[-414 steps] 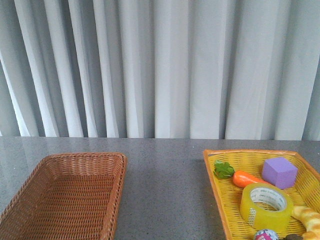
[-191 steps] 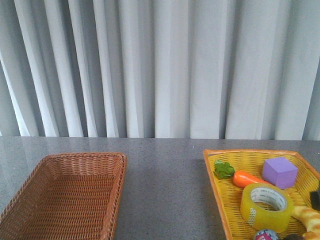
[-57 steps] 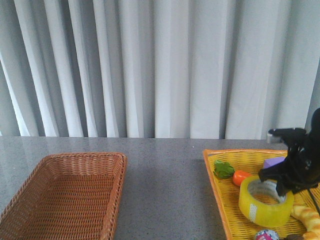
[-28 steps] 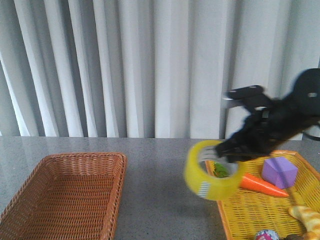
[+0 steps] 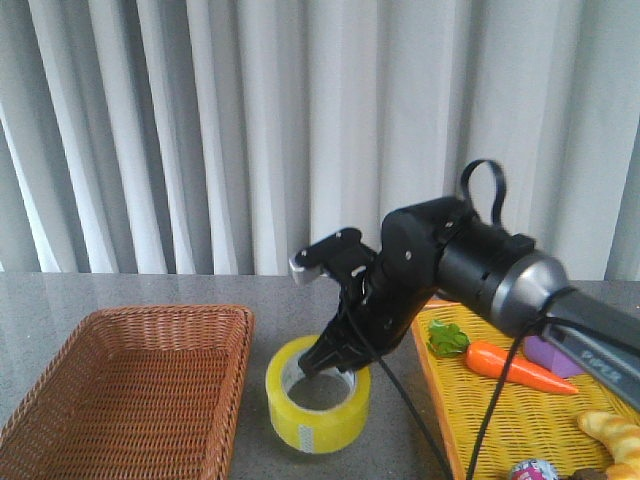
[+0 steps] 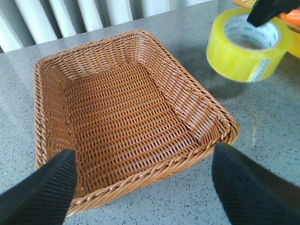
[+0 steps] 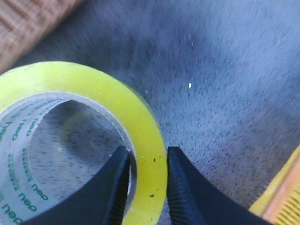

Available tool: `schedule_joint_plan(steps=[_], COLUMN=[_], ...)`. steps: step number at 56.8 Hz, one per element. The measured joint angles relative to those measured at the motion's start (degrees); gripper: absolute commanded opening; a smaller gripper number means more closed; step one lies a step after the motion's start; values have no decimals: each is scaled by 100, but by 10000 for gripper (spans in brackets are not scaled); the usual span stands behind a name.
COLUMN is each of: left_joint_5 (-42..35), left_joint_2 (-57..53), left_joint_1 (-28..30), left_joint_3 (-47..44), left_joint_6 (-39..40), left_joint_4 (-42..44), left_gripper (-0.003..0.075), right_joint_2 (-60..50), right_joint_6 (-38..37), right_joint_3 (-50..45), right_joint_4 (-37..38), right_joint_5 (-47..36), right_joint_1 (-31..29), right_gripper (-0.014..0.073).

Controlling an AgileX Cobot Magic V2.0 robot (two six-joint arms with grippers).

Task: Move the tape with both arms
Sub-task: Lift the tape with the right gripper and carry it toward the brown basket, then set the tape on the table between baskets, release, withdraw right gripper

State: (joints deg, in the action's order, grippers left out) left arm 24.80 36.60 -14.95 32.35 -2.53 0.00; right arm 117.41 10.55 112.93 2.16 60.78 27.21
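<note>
I saw the right gripper [image 5: 335,358] clamped on the tape [image 5: 317,404], one finger [image 7: 112,187] inside the core and the other outside, with the yellow wall squeezed between them. The tape hung over the grey table [image 5: 320,300], between the brown basket [image 5: 130,390] and the yellow tray [image 5: 500,420]; in the left wrist view it [image 6: 248,44] cast a shadow below, so it seemed a little above the surface. The left gripper [image 6: 140,187] was spread wide above the near rim of the brown basket, holding nothing. A carrot [image 5: 505,365] lay in the tray.
</note>
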Motion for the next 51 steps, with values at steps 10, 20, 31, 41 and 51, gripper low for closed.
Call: schedule_joint_plan(steps=[10,20,31,41,51], left_joint_5=[0,0,0,0,0], left_joint_2=[0,0,0,0,0], left_joint_1=[0,0,0,0,0], left_joint_3=[0,0,0,0,0], left_joint_6=[-5,-5,-5,-5,-5], left_joint_4=[0,0,0,0,0], left_gripper=[576,576,576,576,576], right_joint_2=[357,533,508,19,-909], right_joint_6=[-61,-196,-247,-251,-251], right_joint_3=[0,0,211,365,379], right_joint_4=[49,112,158,75,-47], right_joint_5=[-33,-150,-173,-123,26], right_joint_1=[-34,-40,-40,-50,-50], right_gripper=[203,309,465,470,437])
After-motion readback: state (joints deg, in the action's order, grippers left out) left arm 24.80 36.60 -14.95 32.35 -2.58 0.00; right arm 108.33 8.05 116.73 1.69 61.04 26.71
